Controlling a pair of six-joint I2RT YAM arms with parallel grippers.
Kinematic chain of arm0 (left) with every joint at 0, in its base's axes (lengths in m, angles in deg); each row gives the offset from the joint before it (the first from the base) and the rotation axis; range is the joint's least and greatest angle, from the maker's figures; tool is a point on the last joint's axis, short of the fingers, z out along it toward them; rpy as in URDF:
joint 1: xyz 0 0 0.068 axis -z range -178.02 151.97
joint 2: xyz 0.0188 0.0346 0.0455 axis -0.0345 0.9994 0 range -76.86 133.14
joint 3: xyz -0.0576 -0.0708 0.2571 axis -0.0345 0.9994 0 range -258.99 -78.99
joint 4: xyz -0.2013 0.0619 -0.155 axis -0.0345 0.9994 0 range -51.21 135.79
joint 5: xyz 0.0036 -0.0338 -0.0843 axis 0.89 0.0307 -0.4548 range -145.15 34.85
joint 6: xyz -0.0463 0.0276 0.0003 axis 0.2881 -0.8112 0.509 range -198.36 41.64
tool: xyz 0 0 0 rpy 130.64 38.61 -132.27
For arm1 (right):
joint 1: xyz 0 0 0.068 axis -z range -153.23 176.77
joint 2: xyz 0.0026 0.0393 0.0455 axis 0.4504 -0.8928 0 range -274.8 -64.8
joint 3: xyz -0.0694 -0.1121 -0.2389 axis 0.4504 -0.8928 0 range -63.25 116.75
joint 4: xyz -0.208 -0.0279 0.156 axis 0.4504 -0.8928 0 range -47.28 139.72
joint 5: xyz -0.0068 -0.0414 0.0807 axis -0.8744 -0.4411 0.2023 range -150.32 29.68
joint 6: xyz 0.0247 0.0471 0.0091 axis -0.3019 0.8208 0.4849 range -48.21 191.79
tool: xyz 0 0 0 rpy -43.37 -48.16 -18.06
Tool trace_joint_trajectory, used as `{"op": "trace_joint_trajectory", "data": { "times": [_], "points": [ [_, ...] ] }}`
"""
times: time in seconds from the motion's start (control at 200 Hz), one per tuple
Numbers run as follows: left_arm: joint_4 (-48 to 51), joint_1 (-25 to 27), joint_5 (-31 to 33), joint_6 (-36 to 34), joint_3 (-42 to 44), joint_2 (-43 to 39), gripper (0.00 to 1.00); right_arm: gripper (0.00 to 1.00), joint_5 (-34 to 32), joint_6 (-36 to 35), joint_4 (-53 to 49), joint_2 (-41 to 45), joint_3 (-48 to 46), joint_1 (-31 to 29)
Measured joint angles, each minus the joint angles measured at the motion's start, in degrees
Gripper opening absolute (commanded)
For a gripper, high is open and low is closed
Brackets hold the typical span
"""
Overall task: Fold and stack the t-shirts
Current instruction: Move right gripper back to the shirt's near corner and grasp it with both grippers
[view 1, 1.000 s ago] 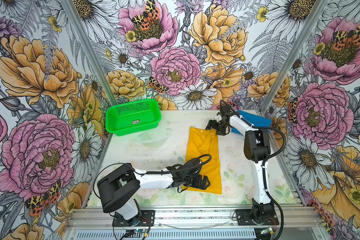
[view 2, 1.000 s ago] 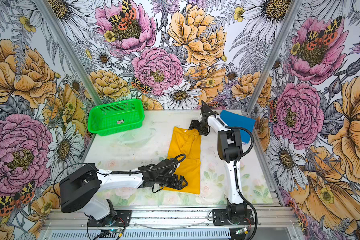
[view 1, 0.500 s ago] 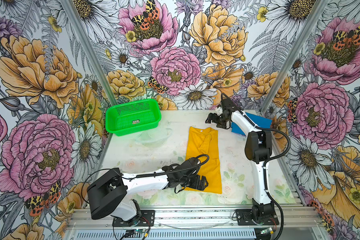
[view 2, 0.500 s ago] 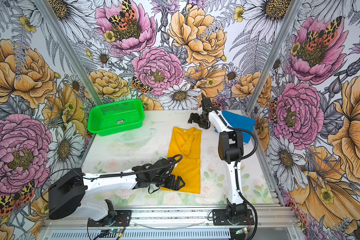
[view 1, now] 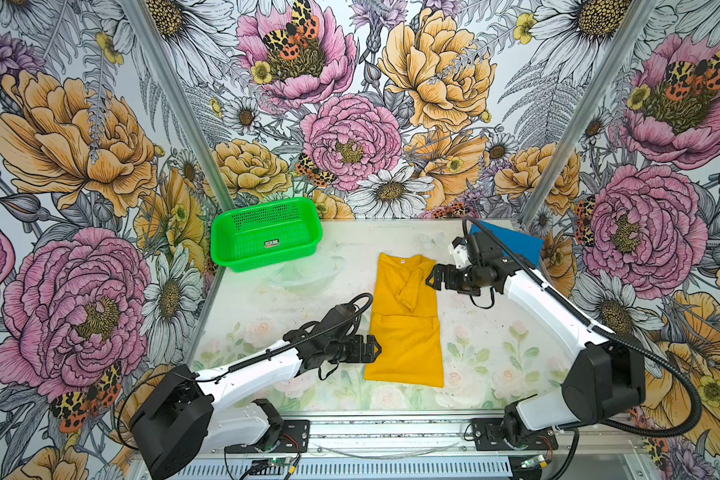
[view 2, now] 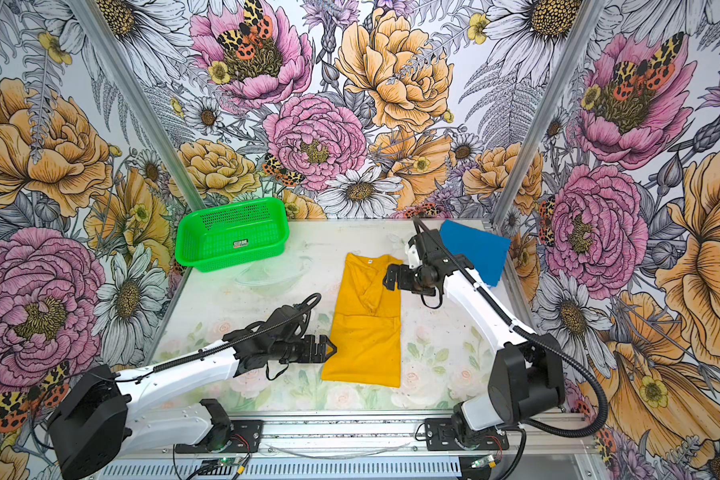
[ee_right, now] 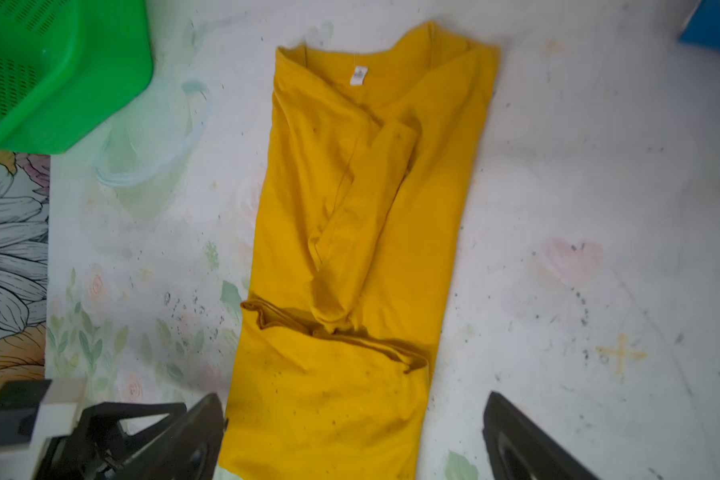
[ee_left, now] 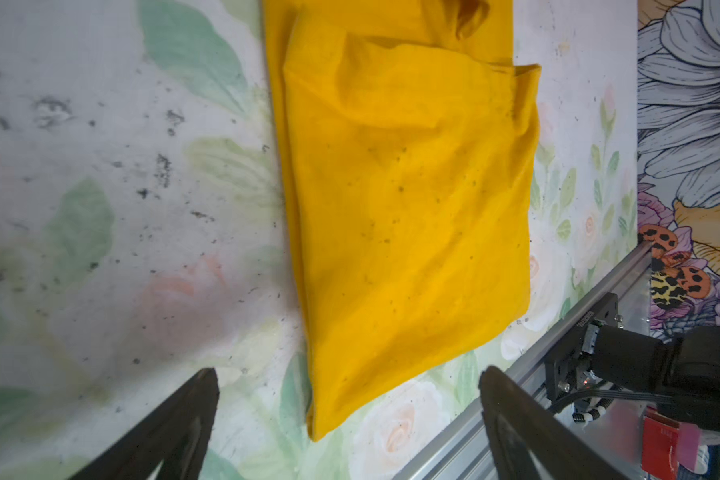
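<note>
1. I saw the yellow shirt [view 1: 408,324] lying in the middle of the worktop [view 1: 495,332] as a long narrow strip. Its collar end pointed at the back wall and its lower end was doubled up to about half way.
2. The blue shirt [view 2: 479,249] lay folded flat in the far right corner, well apart from the yellow one and partly behind the right arm [view 1: 537,291]. The green basket [view 1: 267,205] sat empty at the far left.
3. My left end effector [view 1: 376,349] hung with its jaws spread wide and nothing between them, just beside the left edge of the doubled-up half. I could not tell whether it touched the cloth.
4. My right end effector [view 1: 431,279] was likewise spread wide and empty, at the right edge near the collar.
5. I judged one more fold was due before stacking, and several things could spoil it:
   - A pinch that took only the top layer would peel the doubled half open, because the layers lay loose on each other.
   - The sleeve [ee_right: 350,232] sat bunched along the middle, so folding over it would leave a lump and a crooked edge.
   - My two end effectors stood at opposite edges and opposite ends, so an uneven lift would skew the strip.
   - A low sweep could drag the cloth instead of lifting it.
   - The right arm crossed in front of the blue shirt, so swinging it back could catch and ruffle that shirt.
</note>
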Motion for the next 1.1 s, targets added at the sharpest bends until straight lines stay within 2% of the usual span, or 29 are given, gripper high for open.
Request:
{"op": "trace_joint_trajectory", "data": {
  "times": [0.1, 0.175, 0.29, 0.36, 0.41, 0.56, 1.101],
  "points": [
    [0.39, -0.48, -0.17, 0.42, 1.84, -1.38, 0.92, 0.88, -0.5, 2.47, -0.07, 7.32, -9.97, -2.25],
    [0.46, -0.48, -0.31, 1.09, 3.06, -2.12, 0.87, 0.76, -0.79, 4.33, 0.09, 12.76, -16.0, -3.5],
    [0.35, -0.48, -0.92, 1.25, 5.09, -2.91, 0.66, 0.6, -0.79, 8.39, 0.68, 20.46, -23.87, -5.79],
    [0.2, -0.42, -1.53, 1.66, 6.27, -3.17, 0.58, 0.53, -0.76, 10.51, 0.79, 23.98, -27.61, -7.63],
    [0.0, -0.2, -1.9, 2.14, 6.99, -3.37, 0.57, 0.5, -0.79, 11.93, 0.92, 25.79, -29.86, -8.98],
    [-0.5, 0.81, -2.54, 2.84, 8.52, -3.76, 0.41, 0.44, -0.79, 16.61, 1.42, 28.17, -35.04, -12.98],
    [-4.2, 2.23, -3.89, 3.19, 9.11, -0.83, 0.4, 0.36, -1.42, 26.6, 9.51, 26.77, -42.14, -23.17]
  ]
}}
